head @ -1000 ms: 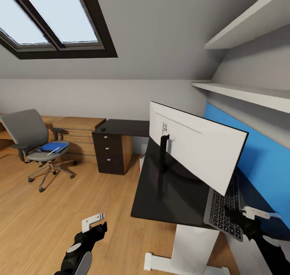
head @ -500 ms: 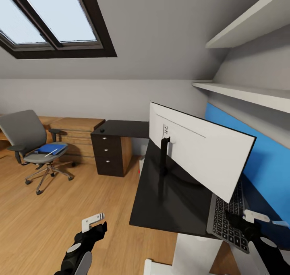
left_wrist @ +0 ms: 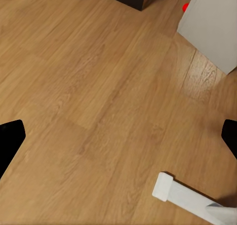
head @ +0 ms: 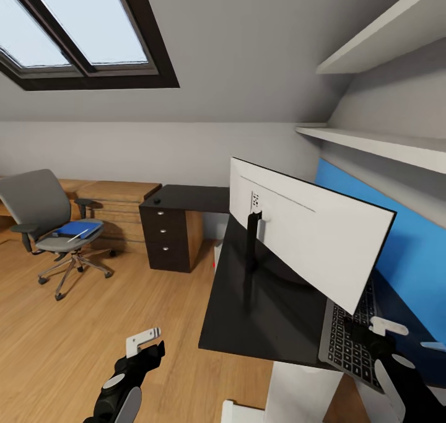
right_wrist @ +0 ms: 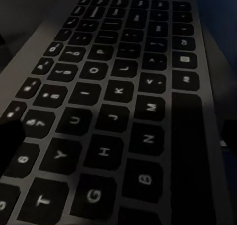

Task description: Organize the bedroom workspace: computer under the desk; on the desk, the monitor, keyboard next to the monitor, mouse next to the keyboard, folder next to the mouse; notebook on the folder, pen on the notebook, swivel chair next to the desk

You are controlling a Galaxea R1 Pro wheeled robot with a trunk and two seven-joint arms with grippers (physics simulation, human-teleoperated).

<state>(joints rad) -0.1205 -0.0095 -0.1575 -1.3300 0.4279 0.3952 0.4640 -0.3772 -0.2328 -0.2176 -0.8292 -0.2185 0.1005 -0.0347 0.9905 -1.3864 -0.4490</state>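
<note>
Step in hand: the keyboard step, by my reading. The right end effector (head: 371, 336) sits low over the slim grey keyboard with dark keys (head: 350, 342), which lies on the glossy black table (head: 260, 305) behind the wide flat monitor with a white back and black stand (head: 303, 231).
Right end effector state: its fingers stand apart at the two edges of the right wrist view, with the keys (right_wrist: 118, 116) between them and nothing clamped.
Left end effector state: the left end effector (head: 145, 342) hangs over the wooden floor (left_wrist: 89, 87), its dark fingertips wide apart and empty.
Monitor: upright on the table, its back toward the camera, the bright blue back panel (head: 402, 249) beyond it.
Keyboard position: partly hidden by the monitor's lower edge; its near end reaches the table's front edge.
Next move calls for: a firm hold on the thin keyboard edge, I judge, then a slide or lift to set it squarely beside the monitor without knocking the stand.
Waiting things: the flat bright blue folder (head: 77, 228) with the thin white pen (head: 77, 236) on it lies on the grey padded swivel chair (head: 40, 215), well apart from the table.
Mouse: a small dark object (head: 157, 200) on the far table section may be it; too small to tell.
Writing: key legends readable in the right wrist view, such as G, H, J, K, B and M. No brand name legible.
</note>
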